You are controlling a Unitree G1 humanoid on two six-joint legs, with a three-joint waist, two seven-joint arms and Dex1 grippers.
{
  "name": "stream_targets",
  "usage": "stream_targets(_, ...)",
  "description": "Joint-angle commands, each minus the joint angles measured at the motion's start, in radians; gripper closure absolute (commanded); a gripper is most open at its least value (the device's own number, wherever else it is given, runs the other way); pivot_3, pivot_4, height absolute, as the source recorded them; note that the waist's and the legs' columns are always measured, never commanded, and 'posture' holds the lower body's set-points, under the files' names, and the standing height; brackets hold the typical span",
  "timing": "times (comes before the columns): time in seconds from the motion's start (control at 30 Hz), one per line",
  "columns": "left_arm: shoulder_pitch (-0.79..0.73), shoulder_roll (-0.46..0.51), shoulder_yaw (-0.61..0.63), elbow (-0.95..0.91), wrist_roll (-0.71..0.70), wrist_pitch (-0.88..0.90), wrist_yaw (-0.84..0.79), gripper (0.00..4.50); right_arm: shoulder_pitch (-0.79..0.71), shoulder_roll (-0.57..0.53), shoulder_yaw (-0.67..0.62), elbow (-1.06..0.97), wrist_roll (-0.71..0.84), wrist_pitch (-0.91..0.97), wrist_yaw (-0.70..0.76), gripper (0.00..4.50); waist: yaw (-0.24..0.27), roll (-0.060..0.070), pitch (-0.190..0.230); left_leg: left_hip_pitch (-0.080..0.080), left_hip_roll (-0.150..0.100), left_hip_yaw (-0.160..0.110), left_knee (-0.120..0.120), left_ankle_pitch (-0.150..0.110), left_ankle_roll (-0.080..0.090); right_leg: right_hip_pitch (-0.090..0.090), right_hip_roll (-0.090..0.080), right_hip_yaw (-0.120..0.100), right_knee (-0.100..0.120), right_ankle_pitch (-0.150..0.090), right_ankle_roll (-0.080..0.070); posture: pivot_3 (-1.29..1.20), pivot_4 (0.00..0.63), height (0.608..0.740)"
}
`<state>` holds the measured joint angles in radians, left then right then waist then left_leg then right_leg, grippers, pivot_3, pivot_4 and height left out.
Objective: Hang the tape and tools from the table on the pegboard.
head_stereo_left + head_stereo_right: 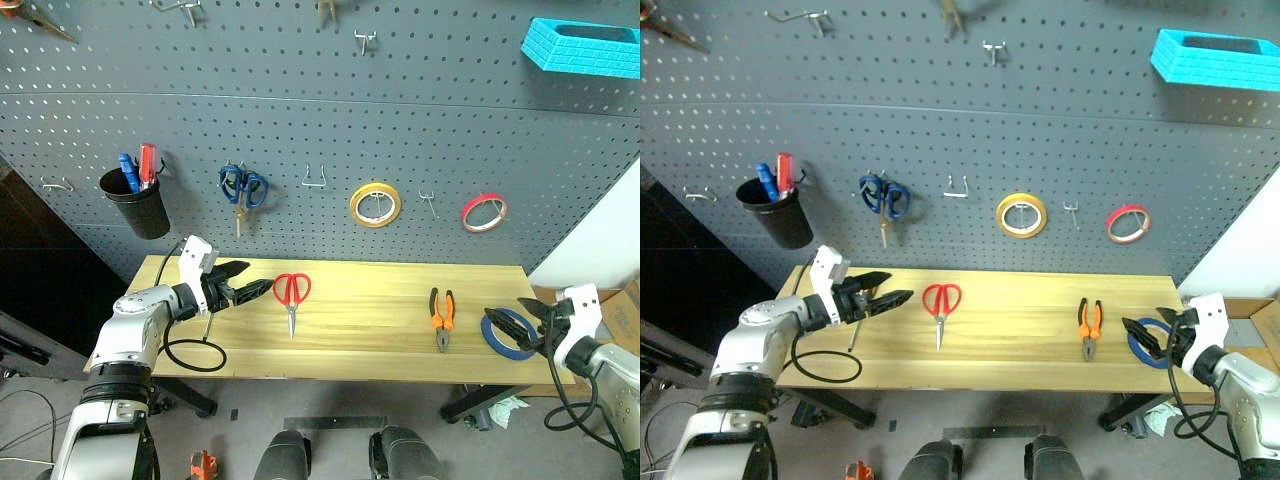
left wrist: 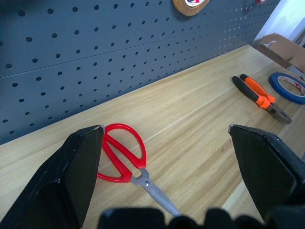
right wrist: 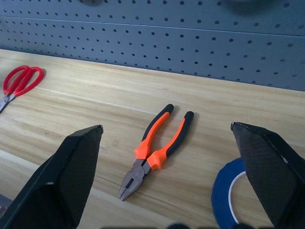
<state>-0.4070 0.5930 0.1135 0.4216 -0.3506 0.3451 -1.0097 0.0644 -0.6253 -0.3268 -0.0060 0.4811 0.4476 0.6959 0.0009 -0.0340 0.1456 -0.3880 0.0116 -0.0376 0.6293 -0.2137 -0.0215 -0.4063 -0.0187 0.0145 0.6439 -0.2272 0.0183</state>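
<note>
The red-handled scissors (image 1: 291,292) lie left of centre on the light wood table (image 1: 370,345), blades toward the front edge. Right of centre lie the orange-and-black pliers (image 1: 441,317), and beside them, at the table's right end, the dark blue tape (image 1: 507,335) lies flat. My left gripper (image 1: 258,277) hovers open just left of the scissors (image 2: 125,152), pointing at them. At the right end my right gripper (image 1: 510,315) stands open over the tape (image 3: 228,195), with the pliers (image 3: 155,150) ahead of it. Behind the table rises the grey pegboard (image 1: 420,120).
On the pegboard hang a black cup of pens (image 1: 135,205), blue-handled scissors (image 1: 243,187), a yellow roll (image 1: 375,204), a red roll (image 1: 483,212) and a cyan basket (image 1: 580,45). Bare hooks (image 1: 315,180) sit between them. A black cable (image 1: 190,352) loops over the table's left front.
</note>
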Motion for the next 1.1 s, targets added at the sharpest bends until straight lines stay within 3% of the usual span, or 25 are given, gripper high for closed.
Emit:
stream_targets(0.03,-0.032,-0.002,0.01,-0.027,-0.012,0.009,0.007,0.0,0.003,-0.004,-0.022,-0.033,0.002,-0.008,-0.002,0.02,0.0,0.0,0.0,0.0,0.0,0.0,0.0,0.0,0.0,0.0,0.0,0.0,0.0,0.0,0.0,0.04,0.114,0.74)
stream_targets(1.1,-0.003,-0.007,-0.015,-0.049,0.009,0.012,-0.006,0.0,0.032,-0.003,-0.014,-0.106,0.027,0.052,-0.039,0.02,-0.003,0.006,0.012,-0.001,0.001,0.0,0.0,0.0,0.0,-0.001,0.0,0.0,-0.001,0.0,0.0,0.02,0.144,0.74)
